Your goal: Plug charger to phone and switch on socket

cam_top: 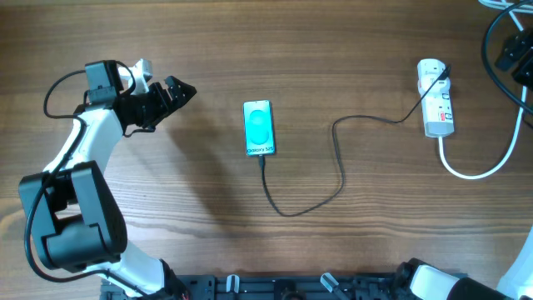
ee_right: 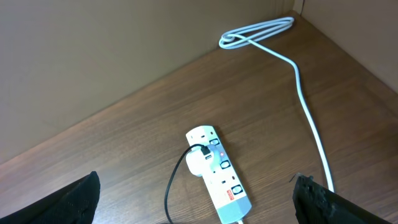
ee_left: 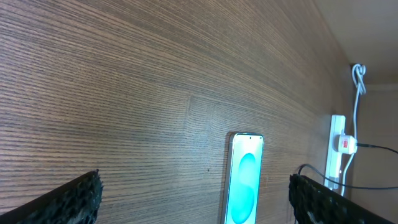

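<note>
The phone lies flat at the table's middle, teal screen lit, and also shows in the left wrist view. The black charger cable meets the phone's near end, loops right and runs to a white adapter plugged into the socket. The socket also shows in the right wrist view, with a small red light beside the plug. My left gripper is open and empty, left of the phone. My right gripper is open and empty, raised above the socket.
The socket's thick white cord curves off its near end toward the right edge and lies coiled by the back wall. The robots' black cables hang at the top right. Bare wood lies between the left gripper and the phone.
</note>
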